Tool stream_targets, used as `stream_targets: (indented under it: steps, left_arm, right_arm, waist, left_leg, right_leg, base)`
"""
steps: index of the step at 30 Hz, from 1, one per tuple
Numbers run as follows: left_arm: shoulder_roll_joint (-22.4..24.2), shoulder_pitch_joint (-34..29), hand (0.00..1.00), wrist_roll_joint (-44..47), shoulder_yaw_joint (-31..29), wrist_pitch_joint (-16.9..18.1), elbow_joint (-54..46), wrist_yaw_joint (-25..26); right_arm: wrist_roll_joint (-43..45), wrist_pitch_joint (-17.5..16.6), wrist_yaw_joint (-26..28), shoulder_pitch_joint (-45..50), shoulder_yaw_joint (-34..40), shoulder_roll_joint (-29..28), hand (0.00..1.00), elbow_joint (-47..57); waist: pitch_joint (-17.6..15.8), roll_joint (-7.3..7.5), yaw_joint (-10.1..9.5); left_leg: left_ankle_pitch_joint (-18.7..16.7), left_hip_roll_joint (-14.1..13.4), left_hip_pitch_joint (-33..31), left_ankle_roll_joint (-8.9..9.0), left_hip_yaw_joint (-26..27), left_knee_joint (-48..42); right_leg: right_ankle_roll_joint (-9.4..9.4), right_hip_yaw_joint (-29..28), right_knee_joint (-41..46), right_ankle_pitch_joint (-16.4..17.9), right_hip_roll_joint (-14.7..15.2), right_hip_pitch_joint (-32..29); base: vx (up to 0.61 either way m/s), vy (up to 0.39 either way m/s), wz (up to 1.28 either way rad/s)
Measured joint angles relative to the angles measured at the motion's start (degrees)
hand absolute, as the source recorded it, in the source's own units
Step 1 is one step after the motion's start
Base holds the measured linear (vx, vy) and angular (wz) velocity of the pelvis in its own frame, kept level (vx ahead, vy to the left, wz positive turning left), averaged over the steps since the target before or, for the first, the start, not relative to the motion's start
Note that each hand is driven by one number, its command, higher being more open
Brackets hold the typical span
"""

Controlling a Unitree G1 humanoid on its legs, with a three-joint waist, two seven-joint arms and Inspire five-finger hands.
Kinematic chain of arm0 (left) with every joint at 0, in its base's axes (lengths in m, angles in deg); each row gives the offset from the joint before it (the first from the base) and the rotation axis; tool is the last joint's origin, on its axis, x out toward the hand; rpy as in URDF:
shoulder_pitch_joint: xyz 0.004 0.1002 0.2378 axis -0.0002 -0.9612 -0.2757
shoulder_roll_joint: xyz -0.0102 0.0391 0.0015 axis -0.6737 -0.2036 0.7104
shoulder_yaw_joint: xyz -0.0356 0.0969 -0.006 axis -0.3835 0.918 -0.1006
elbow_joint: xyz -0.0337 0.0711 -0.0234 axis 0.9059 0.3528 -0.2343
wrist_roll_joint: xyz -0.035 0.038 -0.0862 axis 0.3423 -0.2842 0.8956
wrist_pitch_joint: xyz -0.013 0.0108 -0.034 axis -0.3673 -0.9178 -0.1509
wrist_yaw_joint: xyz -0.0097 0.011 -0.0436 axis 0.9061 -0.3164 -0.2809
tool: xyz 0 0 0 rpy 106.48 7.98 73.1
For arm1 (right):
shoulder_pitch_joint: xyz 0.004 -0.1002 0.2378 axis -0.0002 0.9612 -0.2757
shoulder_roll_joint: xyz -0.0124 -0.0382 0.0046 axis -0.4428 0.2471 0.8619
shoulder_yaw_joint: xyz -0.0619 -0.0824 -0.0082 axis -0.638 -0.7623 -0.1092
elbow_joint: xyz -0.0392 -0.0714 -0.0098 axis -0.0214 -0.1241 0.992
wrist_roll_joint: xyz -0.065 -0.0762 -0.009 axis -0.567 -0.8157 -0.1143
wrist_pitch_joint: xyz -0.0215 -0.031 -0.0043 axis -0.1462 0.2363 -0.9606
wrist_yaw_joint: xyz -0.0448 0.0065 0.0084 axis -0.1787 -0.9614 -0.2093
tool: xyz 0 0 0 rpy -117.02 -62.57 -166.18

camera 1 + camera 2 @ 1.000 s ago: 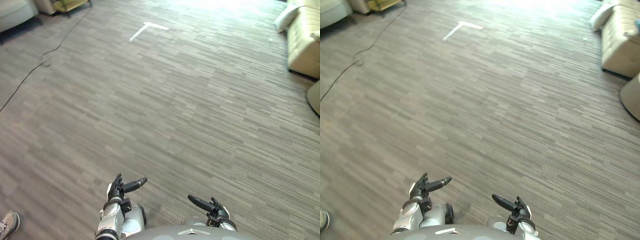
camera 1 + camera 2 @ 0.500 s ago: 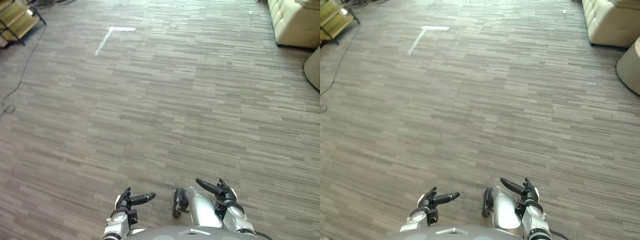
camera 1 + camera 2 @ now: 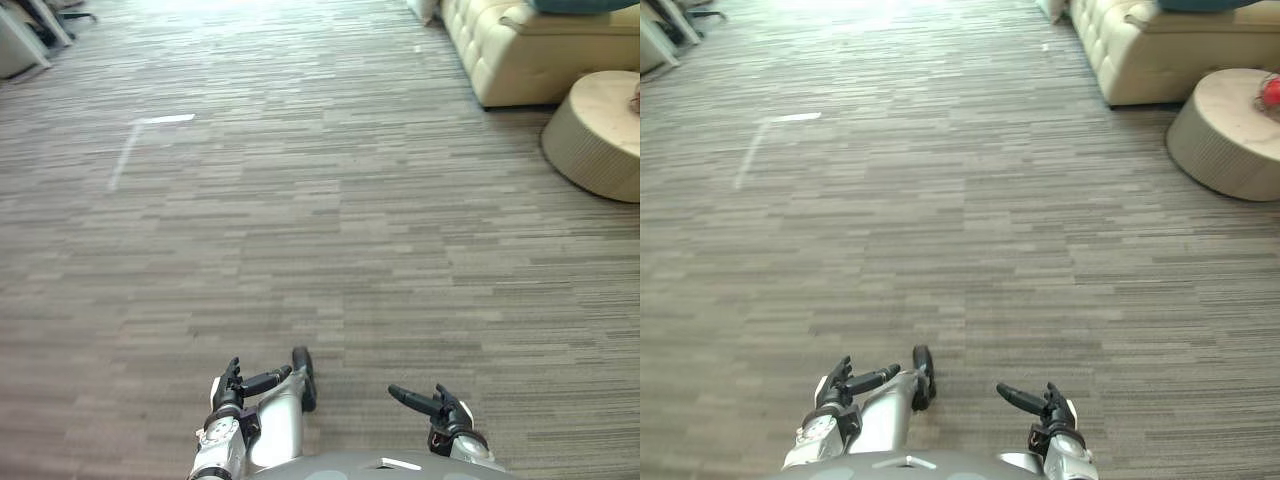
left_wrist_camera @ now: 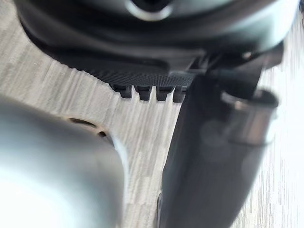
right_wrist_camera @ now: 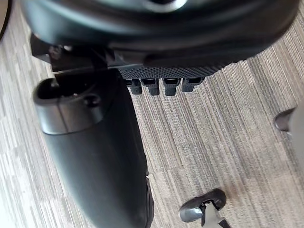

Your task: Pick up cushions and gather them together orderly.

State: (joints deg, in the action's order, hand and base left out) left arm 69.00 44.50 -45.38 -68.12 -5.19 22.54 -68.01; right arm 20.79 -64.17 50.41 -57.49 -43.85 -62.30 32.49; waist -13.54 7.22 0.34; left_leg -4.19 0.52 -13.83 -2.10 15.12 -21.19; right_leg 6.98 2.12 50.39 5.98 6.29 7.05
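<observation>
A teal cushion (image 3: 585, 5) lies on the cream sofa (image 3: 520, 60) at the far right, cut off by the view's top edge. A pale cushion (image 3: 424, 8) shows at the sofa's far end, mostly out of view. My left hand (image 3: 232, 388) hangs low at the bottom of the eye views, fingers relaxed, holding nothing. My right hand (image 3: 445, 410) hangs beside it, likewise open and empty. Both hands are far from the cushions. In each wrist view the thumb (image 4: 218, 156) (image 5: 95, 156) stands out over bare carpet.
A round woven low table (image 3: 600, 130) stands in front of the sofa at the right, with a small red thing (image 3: 1272, 92) on it. A white tape mark (image 3: 140, 140) lies on the carpet at the left. Furniture legs (image 3: 25, 40) show at the far left.
The camera has swung to the right: the sofa and round table have come further into view and the tape mark has shifted left. Both hands stay low and empty.
</observation>
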Motion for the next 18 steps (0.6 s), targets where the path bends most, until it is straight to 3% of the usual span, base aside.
stream_targets:
  steps: [1,2,3,4,5,6,7,8,9,10,11,12,13,14,15,16,17,18]
  left_arm:
    - [-0.4,0.4,1.0,0.0,0.3,-0.5,1.1,0.0]
    - [-0.1,0.3,1.0,0.0,0.5,-1.3,2.1,0.2]
    - [0.6,-0.3,1.0,0.0,0.8,-1.5,2.4,0.4]
    - [1.3,-0.4,1.0,0.0,1.0,-1.4,2.4,0.5]
    - [1.8,-0.6,1.0,0.0,2.5,-1.4,2.7,0.5]
    - [1.9,-0.5,1.0,0.0,3.2,-1.4,2.9,0.4]
    - [2.1,-0.5,1.0,0.0,3.7,-1.4,3.9,0.4]
    - [1.8,-0.6,1.0,0.0,4.1,-1.5,4.1,0.3]
    - [1.0,-0.7,1.0,-0.1,4.7,-1.5,4.3,0.0]
    - [1.7,-0.5,1.0,0.0,4.7,-1.5,5.4,0.1]
    - [2.0,-0.1,1.0,-0.1,4.5,-1.5,5.3,-0.1]
    - [2.3,0.0,1.0,-0.1,4.5,-1.4,5.1,-0.3]
    - [3.0,0.0,1.0,-0.1,4.2,-1.3,4.9,-0.3]
    - [4.1,-0.3,1.0,-0.1,3.8,-1.2,3.7,-0.2]
    - [4.1,-0.3,1.0,-0.1,3.7,-1.2,3.5,-0.3]
    - [4.8,-0.1,1.0,-0.1,1.8,-0.9,2.6,-0.3]
    - [6.8,-0.4,1.0,0.0,-0.8,-1.0,0.7,-0.3]
    - [7.2,-0.4,1.0,0.0,-1.9,-1.0,0.1,-0.4]
  right_arm:
    - [-0.1,-0.1,0.0,-0.2,-0.1,0.0,1.0,-0.2]
    - [-0.2,-0.1,0.2,-0.6,-0.3,0.4,1.0,0.5]
    - [-0.2,-0.4,0.5,-0.5,-0.3,0.7,1.0,1.8]
    - [-0.5,-0.9,0.7,-0.5,-0.5,1.3,1.0,2.8]
    - [-0.6,-1.5,1.1,-0.6,-0.3,1.8,1.0,4.1]
    - [-0.7,-1.8,1.2,-1.0,-0.3,2.2,1.0,4.5]
    - [-0.7,-2.0,1.3,-2.1,-0.4,2.6,1.0,4.3]
    - [-0.7,-1.9,1.2,-2.3,-0.4,2.6,1.0,4.3]
    - [-0.5,-1.8,1.3,-2.4,-0.3,2.4,1.0,4.3]
    - [-0.5,-1.6,1.3,-3.2,-0.2,3.2,1.0,3.5]
    - [-0.6,-1.5,1.1,-4.0,0.0,3.6,1.0,3.2]
    - [-0.6,-1.5,1.0,-4.0,0.4,3.5,1.0,3.3]
    - [-0.6,-1.3,0.9,-3.9,1.1,3.3,1.0,3.2]
    - [-0.1,-0.5,0.8,-2.7,2.3,2.9,1.0,4.0]
    - [-0.1,-0.5,0.8,-2.4,2.3,2.9,1.0,4.2]
    - [0.1,-0.5,1.1,-1.6,1.8,2.7,1.0,5.0]
    - [0.0,-0.1,1.1,-1.4,1.9,3.1,1.0,5.6]
    - [0.0,0.0,1.0,-1.4,1.8,3.0,1.0,5.5]
  waist:
    - [-0.2,0.01,0.4]
    - [-0.6,-0.4,0.45]
    - [-0.9,-2.38,0.73]
    - [-0.8,-3.58,1.12]
    - [-0.9,-5.33,1.46]
    - [-1.0,-6.05,1.74]
    - [-1.2,-6.14,2.69]
    - [-1.2,-5.96,2.91]
    - [-1.4,-4.75,3.86]
    - [-1.7,-6.01,4.09]
    - [-1.6,-6.66,3.17]
    - [-1.7,-6.66,3.21]
    - [-1.7,-6.67,3.6]
    - [-1.4,-6.79,3.92]
    - [-1.4,-6.77,3.91]
    - [-1.6,-7.36,4.05]
    - [-1.7,-9.63,3.54]
    - [-1.9,-10.35,3.07]
  left_leg:
    - [-1.9,0.7,2.3,-0.14,-0.4,-0.1]
    - [-5.3,0.9,8.3,0.24,-1.1,0.4]
    - [-6.9,0.3,13.2,0.57,-1.8,2.3]
    - [-8.2,-0.5,17.1,1.03,-2.4,4.5]
    - [-9.3,-1.9,21.6,2.02,-3.5,7.5]
    - [-9.9,-3.0,24.5,2.22,-4.0,9.6]
    - [-10.2,-4.5,28.8,1.98,-4.3,12.5]
    - [-10.2,-4.8,29.7,1.98,-4.4,13.1]
    - [-10.8,-5.0,33.4,2.81,-5.2,15.6]
    - [-10.8,-6.8,36.2,3.17,-6.6,17.1]
    - [-9.5,-6.5,36.4,3.36,-7.9,16.9]
    - [-7.2,-5.9,36.8,4.11,-8.2,16.7]
    - [-5.2,-6.1,37.8,5.37,-7.6,15.2]
    - [-2.6,-7.2,36.4,9.24,-9.0,6.4]
    - [-2.5,-7.3,35.7,9.64,-9.3,4.5]
    - [-0.4,-9.4,28.7,13.28,-11.4,-11.5]
    - [1.1,-13.7,18.4,15.72,-12.3,-33.9]
    - [0.7,-15.4,15.1,15.67,-11.6,-41.1]
  right_leg:
    - [-0.84,1.2,6.8,-1.7,1.8,-2.6]
    - [-4.93,3.9,15.4,1.4,4.0,-6.8]
    - [-6.31,5.5,17.6,3.5,4.5,-10.2]
    - [-6.53,6.8,17.3,5.0,4.1,-13.6]
    - [-6.28,8.3,14.3,7.4,3.2,-18.9]
    - [-6.16,9.1,10.0,8.6,2.5,-22.8]
    - [-5.29,9.9,-4.1,7.9,1.7,-27.5]
    - [-4.68,9.9,-8.7,7.1,1.7,-28.2]
    - [-4.05,9.8,-23.1,-2.7,2.0,-28.7]
    - [-9.26,10.9,-23.1,-5.4,0.1,-26.9]
    - [-9.83,10.5,-20.2,-2.8,-0.5,-27.5]
    - [-9.83,10.5,-17.0,-0.1,-0.1,-27.6]
    - [-11.04,10.7,-13.3,2.3,0.6,-27.3]
    - [-11.5,11.9,-10.7,7.1,0.7,-24.7]
    - [-11.21,11.9,-11.2,7.8,0.6,-23.9]
    - [-11.0,12.0,-14.4,11.0,-0.5,-19.8]
    - [-11.34,12.6,-17.9,11.6,-4.0,-15.5]
    - [-11.65,12.6,-19.6,11.7,-5.5,-13.1]
  base:
    - [0.76,0.083,0.27]
    - [0.89,0.065,0.18]
    - [0.89,0.065,0.1]
    - [0.73,0.01,0.24]
    - [0.58,-0.049,0.3]
    - [0.88,-0.115,0.49]
    - [0.73,-0.152,0.44]
    - [0.77,-0.244,0.69]
    - [0.85,-0.307,0.57]
    - [1.03,-0.354,0.32]
    - [0.85,-0.263,-0.04]
    - [0.73,-0.215,-0.07]
    - [0.64,-0.228,0.25]
    - [0.61,-0.256,0.25]
    - [0.55,-0.277,0.28]
    - [0.5,-0.232,0.06]
    - [0.5,-0.179,-0.04]
    - [0.61,-0.119,-0.25]
